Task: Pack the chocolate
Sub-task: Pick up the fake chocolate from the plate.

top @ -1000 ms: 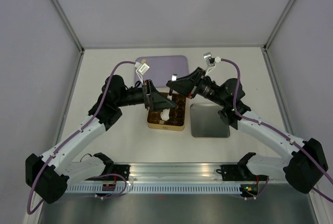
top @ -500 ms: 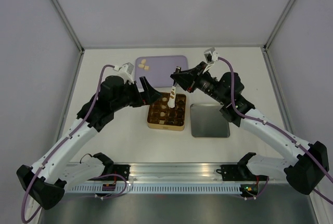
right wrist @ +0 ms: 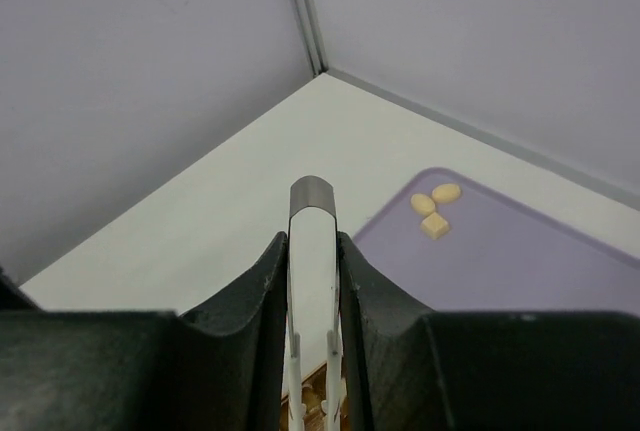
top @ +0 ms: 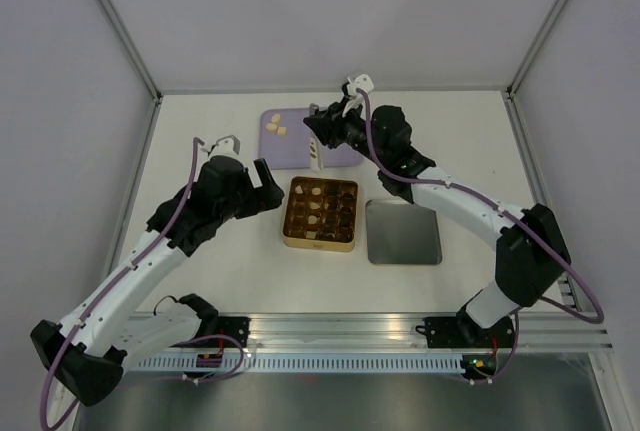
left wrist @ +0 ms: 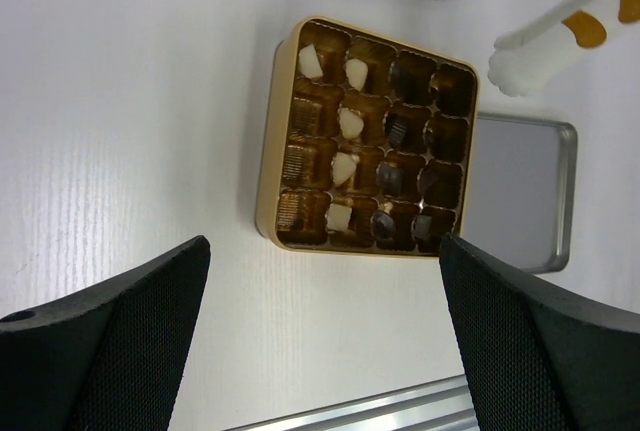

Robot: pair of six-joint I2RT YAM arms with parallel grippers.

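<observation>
While your right hand (right wrist: 312,286) pinches the tweezers (right wrist: 311,201) and your left hand (top: 266,183) gapes wide, three pale chocolate pieces (right wrist: 434,213) wait on the purple tray (right wrist: 520,271) beyond the tin (left wrist: 267,181); fetch one next.

Top external: high, behind the arm bases, looking down over the whole table (top: 250,271). Left wrist: slantwise down on the gold tin (left wrist: 267,176), shared with top. Right wrist: close along the tweezers (right wrist: 311,201) toward the far-left corner; purple tray (right wrist: 530,261) with chocolate (right wrist: 435,213) is shared with top.
</observation>
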